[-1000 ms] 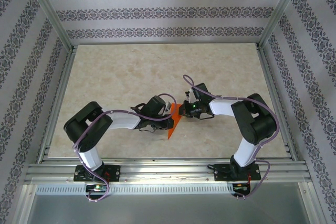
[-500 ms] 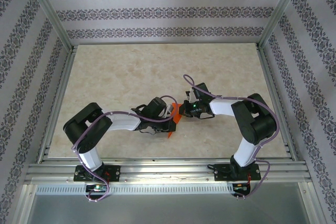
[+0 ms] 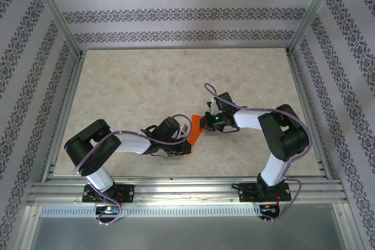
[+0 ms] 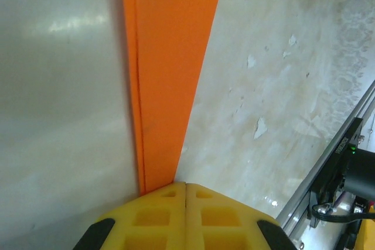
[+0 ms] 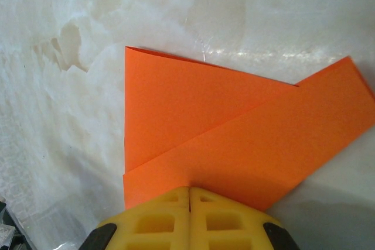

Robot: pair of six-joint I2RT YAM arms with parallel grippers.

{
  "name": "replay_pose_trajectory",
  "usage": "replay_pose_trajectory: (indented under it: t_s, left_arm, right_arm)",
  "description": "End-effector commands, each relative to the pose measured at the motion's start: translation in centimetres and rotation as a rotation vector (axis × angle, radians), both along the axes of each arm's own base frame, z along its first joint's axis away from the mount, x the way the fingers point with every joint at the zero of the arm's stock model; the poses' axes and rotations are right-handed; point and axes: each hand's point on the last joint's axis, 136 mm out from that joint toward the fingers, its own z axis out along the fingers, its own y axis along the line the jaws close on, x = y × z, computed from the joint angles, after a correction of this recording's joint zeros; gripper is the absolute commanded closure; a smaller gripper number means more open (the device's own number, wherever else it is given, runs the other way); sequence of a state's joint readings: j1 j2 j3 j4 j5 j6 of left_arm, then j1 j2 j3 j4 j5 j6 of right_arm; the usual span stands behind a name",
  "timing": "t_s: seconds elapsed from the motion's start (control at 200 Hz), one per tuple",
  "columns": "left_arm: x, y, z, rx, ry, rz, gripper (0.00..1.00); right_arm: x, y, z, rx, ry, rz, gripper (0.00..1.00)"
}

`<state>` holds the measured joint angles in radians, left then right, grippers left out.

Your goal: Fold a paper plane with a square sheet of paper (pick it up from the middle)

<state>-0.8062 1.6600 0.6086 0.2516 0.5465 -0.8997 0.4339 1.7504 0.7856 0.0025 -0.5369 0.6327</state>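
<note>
I slid the left claw [image 4: 186, 196] back along the folded paper [image 4: 170, 74] while the right claw [image 5: 189, 198] pinned it.
Over the last second my left arm drew toward the near edge of the table [image 3: 146, 80], its tips running down the narrow orange end. The paper lay flat mid-table between the arms. Both claws were nearly closed, and the right one hadn't moved off the wide folded end. I couldn't quite tell whether the left tips pressed the sheet, but it looked like creasing, so the plane was only part-made.
</note>
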Motion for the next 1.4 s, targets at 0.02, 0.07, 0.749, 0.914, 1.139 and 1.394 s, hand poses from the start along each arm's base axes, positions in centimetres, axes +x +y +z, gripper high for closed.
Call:
replay_pose_trajectory:
  t_s: [0.02,0.07,0.749,0.914,1.139,1.394]
  left_arm:
    - [-3.3,1.6,-1.4,0.061,0.103,-0.023,0.97]
    - [-3.5,1.9,-1.2,0.063,0.100,-0.024,0.98]
    - [4.7,-1.8,2.1,0.019,-0.153,0.046,0.94]
    - [3.8,-0.4,-1.7,0.128,-0.061,0.054,0.98]
    - [1.8,1.5,-3.5,0.168,0.001,0.068,1.00]
    - [0.6,1.3,-3.8,0.142,0.019,0.032,1.00]
  right_arm:
    - [-1.1,-2.6,-3.5,-0.144,0.073,-0.033,0.95]
    - [-1.1,-2.5,-3.4,-0.141,0.072,-0.032,0.95]
    - [-1.1,-1.8,-2.7,-0.093,0.070,-0.028,0.95]
    - [-1.0,-2.1,-2.5,-0.095,0.066,-0.032,0.95]
    - [1.0,-3.3,-1.8,-0.068,0.032,-0.070,0.94]
    - [5.5,-6.0,-0.5,-0.037,-0.025,-0.149,0.93]
